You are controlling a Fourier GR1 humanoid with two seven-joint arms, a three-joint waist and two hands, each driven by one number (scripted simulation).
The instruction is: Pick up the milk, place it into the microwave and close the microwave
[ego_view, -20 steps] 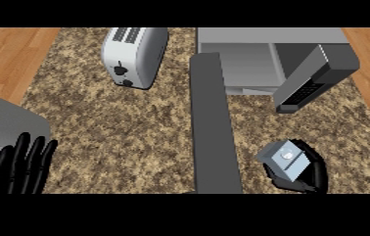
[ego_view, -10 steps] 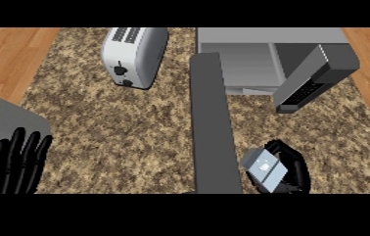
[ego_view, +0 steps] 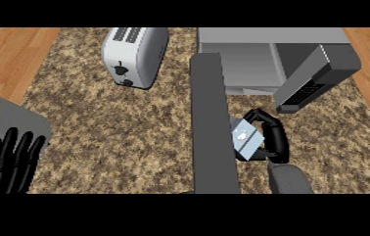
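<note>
Head view: right hand [ego_view: 273, 139] closed round the milk [ego_view: 245, 141], fingers curled over the carton's right side. Milk is tilted, positioned just in front of the microwave [ego_view: 260, 39], below its open cavity and right of the door [ego_view: 318, 76], which stands swung outward. Carton's left edge meets the door in this view; contact cannot be confirmed. Left hand [ego_view: 18, 159] rests open at the lower left edge, fingers straight. Toaster [ego_view: 135, 56] lies on the speckled bench [ego_view: 108, 132], well apart from the milk.
</note>
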